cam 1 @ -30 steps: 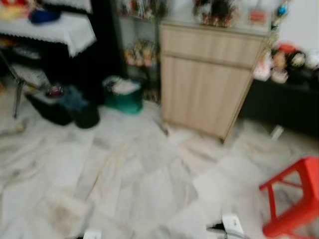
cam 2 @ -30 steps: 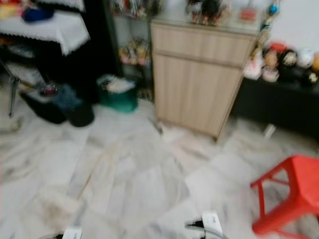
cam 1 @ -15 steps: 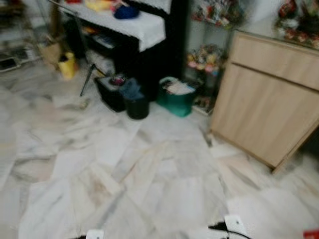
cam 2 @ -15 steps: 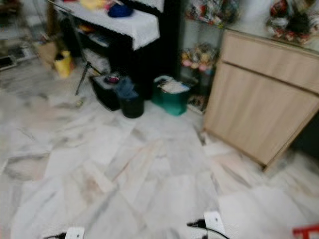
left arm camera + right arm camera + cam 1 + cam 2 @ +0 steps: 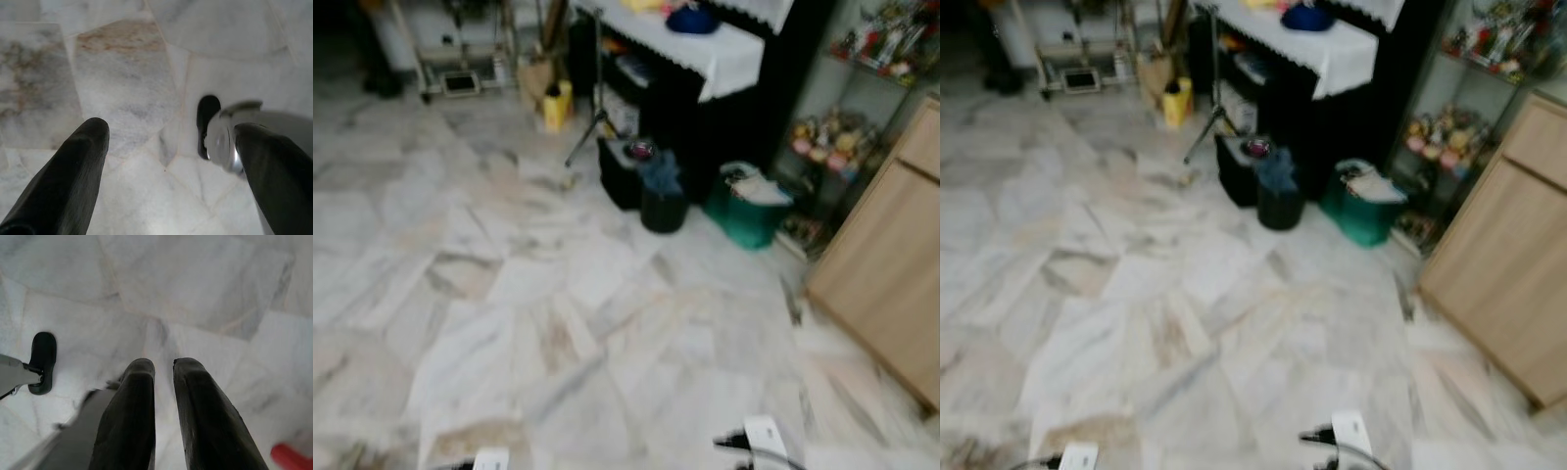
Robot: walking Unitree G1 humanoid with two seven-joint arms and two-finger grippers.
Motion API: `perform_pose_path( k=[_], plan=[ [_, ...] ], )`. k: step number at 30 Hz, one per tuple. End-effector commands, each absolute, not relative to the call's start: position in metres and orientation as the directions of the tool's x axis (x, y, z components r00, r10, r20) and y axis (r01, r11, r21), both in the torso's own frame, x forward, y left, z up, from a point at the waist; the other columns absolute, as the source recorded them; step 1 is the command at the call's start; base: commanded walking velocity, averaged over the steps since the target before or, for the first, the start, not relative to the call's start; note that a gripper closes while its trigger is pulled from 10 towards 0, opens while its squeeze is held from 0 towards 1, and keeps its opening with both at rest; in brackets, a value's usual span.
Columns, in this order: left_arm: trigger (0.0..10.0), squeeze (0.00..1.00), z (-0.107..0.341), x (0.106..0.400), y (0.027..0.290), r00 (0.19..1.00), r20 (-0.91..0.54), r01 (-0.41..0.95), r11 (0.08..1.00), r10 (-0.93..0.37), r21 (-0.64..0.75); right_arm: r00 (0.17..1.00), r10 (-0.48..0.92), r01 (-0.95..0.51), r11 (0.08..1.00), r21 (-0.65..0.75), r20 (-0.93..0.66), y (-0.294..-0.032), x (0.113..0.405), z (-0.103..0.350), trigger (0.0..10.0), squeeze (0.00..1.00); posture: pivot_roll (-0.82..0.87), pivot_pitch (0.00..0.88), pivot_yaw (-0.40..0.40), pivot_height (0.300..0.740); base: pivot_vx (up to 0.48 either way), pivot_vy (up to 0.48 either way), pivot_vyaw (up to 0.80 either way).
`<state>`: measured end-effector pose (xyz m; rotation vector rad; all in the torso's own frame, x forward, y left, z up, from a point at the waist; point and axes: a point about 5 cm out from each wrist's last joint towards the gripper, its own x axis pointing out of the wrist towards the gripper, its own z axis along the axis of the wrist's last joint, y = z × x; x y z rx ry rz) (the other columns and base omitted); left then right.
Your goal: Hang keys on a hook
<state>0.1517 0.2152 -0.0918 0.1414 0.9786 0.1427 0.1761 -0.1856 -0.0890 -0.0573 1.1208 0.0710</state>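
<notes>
Your head views are blurred. Before you lies a white-and-grey marble floor (image 5: 558,323), brown-stained in patches.

Far side, right of centre: a counter (image 5: 705,44) draped in a white lace-edged cloth, with a dark blue item (image 5: 693,20) on top. Below its front edge a black bin (image 5: 662,201) stands on the floor, a black box (image 5: 625,174) just beside it on its left, and a green tub (image 5: 749,211) with pale contents on its right. A yellow container (image 5: 554,106) sits further back to the left, near a thin metal stand (image 5: 595,117).

At the right edge stands a light wooden cabinet (image 5: 1503,264). Behind it is a shelf of small colourful figures (image 5: 832,147), too blurred to identify.

Left tool (image 5: 171,147): hanging over the floor tiles, fingers (image 5: 73,171) spread wide, released, nothing between them.

Right tool (image 5: 164,377): also pointing at the floor, fingers (image 5: 132,411) nearly together with a narrow gap; you see nothing gripped there. A bit of red (image 5: 291,458) shows at the corner of that view.

Keys and hook: you cannot make out either one in any of your views.
</notes>
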Motion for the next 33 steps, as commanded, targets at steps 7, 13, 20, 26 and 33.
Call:
perform_pose_path(
  k=[7,13,20,26,33],
  plan=[
    [10.0,0.00,-0.094,0.151,0.207,0.547,-0.820,-0.052,0.985,0.168,0.166,0.427,0.010,-0.084,0.996,-0.029,-0.904,-0.193,0.173,-0.089,10.0,0.00,-0.01,0.000,-0.062,0.740,0.000,0.000,0.80],
    [10.0,0.00,-0.093,0.152,0.209,0.550,-0.816,-0.061,0.984,0.175,0.170,0.428,0.011,-0.081,0.996,-0.026,-0.904,-0.192,0.173,-0.090,10.0,0.00,-0.01,0.000,-0.058,0.740,0.000,0.000,0.80],
    [10.0,0.00,-0.093,0.153,0.208,0.553,-0.814,-0.063,0.983,0.177,0.171,0.429,0.010,-0.079,0.997,-0.026,-0.903,-0.192,0.173,-0.089,10.0,0.00,0.00,0.000,-0.062,0.740,0.000,0.000,0.78],
    [10.0,0.00,-0.092,0.154,0.208,0.556,-0.811,-0.078,0.983,0.183,0.169,0.444,-0.007,-0.046,0.998,-0.031,-0.896,-0.193,0.175,-0.089,10.0,0.00,0.00,0.000,-0.061,0.740,0.000,0.000,0.08],
    [10.0,0.00,-0.091,0.158,0.206,0.568,-0.804,-0.060,0.983,0.176,0.173,0.453,-0.002,-0.038,0.999,-0.021,-0.891,-0.190,0.175,-0.089,10.0,0.00,-0.01,0.000,-0.052,0.740,0.000,0.000,0.00]
  ],
)
